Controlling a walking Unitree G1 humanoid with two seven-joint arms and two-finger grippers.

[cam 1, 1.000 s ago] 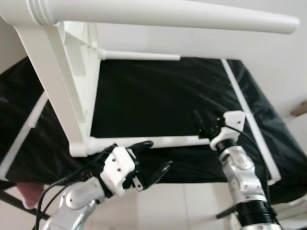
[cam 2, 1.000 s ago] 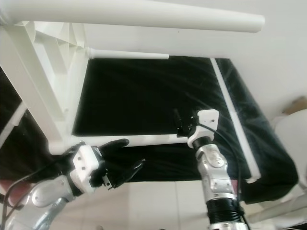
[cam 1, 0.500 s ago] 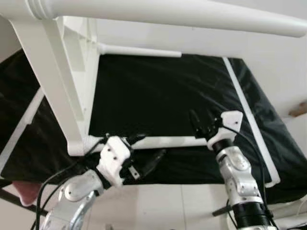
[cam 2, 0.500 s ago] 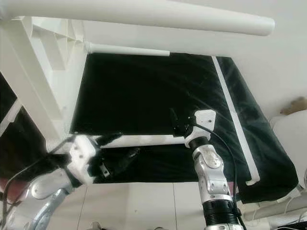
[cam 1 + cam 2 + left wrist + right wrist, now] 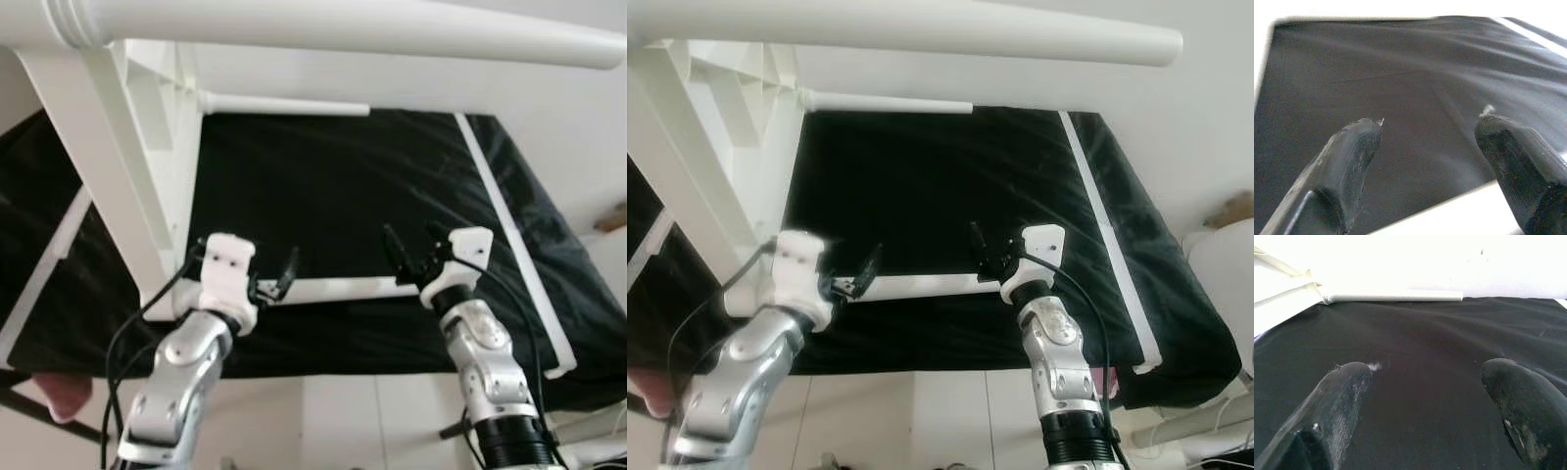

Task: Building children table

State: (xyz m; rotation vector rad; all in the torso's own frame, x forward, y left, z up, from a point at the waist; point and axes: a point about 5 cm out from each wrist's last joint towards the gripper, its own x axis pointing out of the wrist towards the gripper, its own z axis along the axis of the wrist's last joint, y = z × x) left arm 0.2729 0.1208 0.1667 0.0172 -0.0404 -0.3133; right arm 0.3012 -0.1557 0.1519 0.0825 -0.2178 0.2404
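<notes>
A white children's table (image 5: 127,176) lies tipped on a black cloth (image 5: 323,186). One thick leg (image 5: 343,29) crosses the top of the view and a thin leg (image 5: 284,103) points right at the far side. A third white leg (image 5: 338,289) lies along the cloth's near edge. My left gripper (image 5: 277,277) is open just above the left part of this near leg, whose white bar (image 5: 1449,215) shows under its fingers. Open too, my right gripper (image 5: 411,257) hovers over the same leg's right end and faces the far leg (image 5: 1396,296).
White strips (image 5: 500,206) run along the cloth's right side and another strip (image 5: 49,264) along its left. Pale floor (image 5: 372,411) lies in front of the cloth. A pink object (image 5: 59,397) sits at the lower left and a brown object (image 5: 612,217) at the right edge.
My left gripper has moved level from near the cloth's front edge and turned forward, up to the near leg. The right gripper has barely moved.
</notes>
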